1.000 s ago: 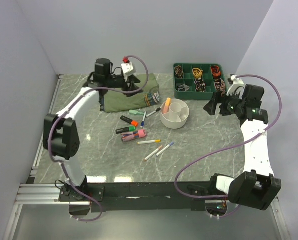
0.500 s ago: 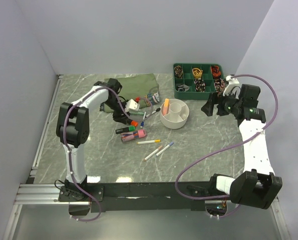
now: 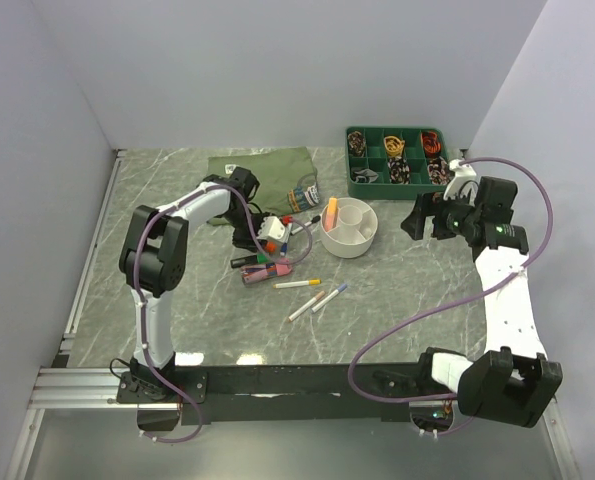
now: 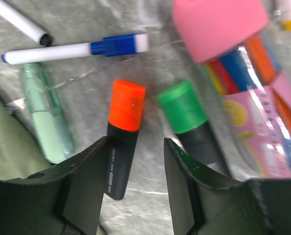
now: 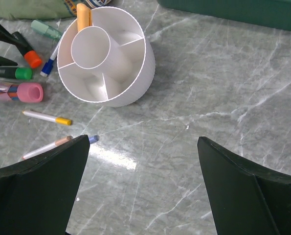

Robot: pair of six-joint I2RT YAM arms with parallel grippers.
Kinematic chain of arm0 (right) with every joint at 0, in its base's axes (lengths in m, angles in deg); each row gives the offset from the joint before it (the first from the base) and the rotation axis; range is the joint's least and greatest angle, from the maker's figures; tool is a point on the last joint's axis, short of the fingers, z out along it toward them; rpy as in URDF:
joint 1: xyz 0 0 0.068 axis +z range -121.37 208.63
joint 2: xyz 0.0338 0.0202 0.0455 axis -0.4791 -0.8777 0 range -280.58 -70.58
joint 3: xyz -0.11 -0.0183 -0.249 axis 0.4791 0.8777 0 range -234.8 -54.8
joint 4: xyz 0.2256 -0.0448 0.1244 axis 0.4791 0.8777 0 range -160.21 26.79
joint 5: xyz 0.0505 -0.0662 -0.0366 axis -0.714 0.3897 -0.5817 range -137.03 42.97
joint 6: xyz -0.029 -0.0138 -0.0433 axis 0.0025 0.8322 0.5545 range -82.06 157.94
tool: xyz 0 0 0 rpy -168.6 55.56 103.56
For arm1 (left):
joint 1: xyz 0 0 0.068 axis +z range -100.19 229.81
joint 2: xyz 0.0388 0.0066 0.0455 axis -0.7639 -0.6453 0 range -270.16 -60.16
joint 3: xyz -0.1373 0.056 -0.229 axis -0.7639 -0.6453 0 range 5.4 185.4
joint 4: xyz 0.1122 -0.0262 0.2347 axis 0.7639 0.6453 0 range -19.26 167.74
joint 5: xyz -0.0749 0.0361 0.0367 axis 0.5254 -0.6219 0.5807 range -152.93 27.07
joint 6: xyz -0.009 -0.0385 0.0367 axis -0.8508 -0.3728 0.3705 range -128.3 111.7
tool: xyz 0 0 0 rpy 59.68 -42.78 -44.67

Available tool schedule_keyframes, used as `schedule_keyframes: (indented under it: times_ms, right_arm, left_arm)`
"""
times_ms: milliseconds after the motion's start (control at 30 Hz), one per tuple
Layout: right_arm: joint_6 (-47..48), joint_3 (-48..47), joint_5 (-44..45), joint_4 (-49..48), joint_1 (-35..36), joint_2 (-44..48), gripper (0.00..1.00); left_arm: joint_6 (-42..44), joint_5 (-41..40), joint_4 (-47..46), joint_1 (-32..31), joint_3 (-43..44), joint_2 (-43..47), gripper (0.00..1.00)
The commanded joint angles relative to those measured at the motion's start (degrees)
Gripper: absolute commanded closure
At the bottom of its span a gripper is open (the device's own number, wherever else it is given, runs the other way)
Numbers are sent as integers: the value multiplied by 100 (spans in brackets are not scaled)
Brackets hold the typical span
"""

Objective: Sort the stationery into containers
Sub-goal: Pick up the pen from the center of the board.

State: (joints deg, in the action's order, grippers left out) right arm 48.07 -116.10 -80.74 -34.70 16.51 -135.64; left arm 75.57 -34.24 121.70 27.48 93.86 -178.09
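My left gripper (image 3: 262,243) is low over the pen cluster, and in its wrist view it (image 4: 135,147) is open. The black body of an orange-capped highlighter (image 4: 127,105) lies between the jaws, close to the left finger. A green-capped highlighter (image 4: 182,107), a mint highlighter (image 4: 42,112), a white pen with a blue cap (image 4: 77,49) and a white pen with a black cap lie around it. The white round tub (image 3: 327,240) holds an orange highlighter (image 3: 332,208). My right gripper (image 3: 417,218) is open and empty (image 5: 143,142), right of the tub (image 5: 147,63).
A white pen with a yellow cap (image 3: 297,284) and two thin pens (image 3: 317,300) lie in front of the tub. A pink packet of pens (image 4: 262,122) lies beside the highlighters. The olive shirt (image 3: 262,170) and the dark green tray (image 3: 397,160) are at the back.
My left arm swung from the back, over the shirt, down to the pen cluster. My right gripper barely moved, still open.
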Motion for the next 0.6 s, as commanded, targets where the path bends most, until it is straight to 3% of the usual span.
schedule_keyframes:
  times_ms: [0,333,433,467,567]
  right_arm:
    - [6,74,58,-211,43,195,0]
    - [-29,171,75,-237,43,248,0]
    - [-20,188,93,-228,43,257,0]
    - [-20,180,102,-220,43,265,0]
    - [-2,188,111,-202,34,257,0]
  left_arm:
    - [59,-215,-306,-88,30,-177,47]
    - [6,-144,-235,-245,408,-485,50]
    - [-3,-170,-192,-298,365,-512,56]
    - [-12,-170,-174,-299,330,-529,63]
    - [-126,-83,-61,-307,286,-538,71]
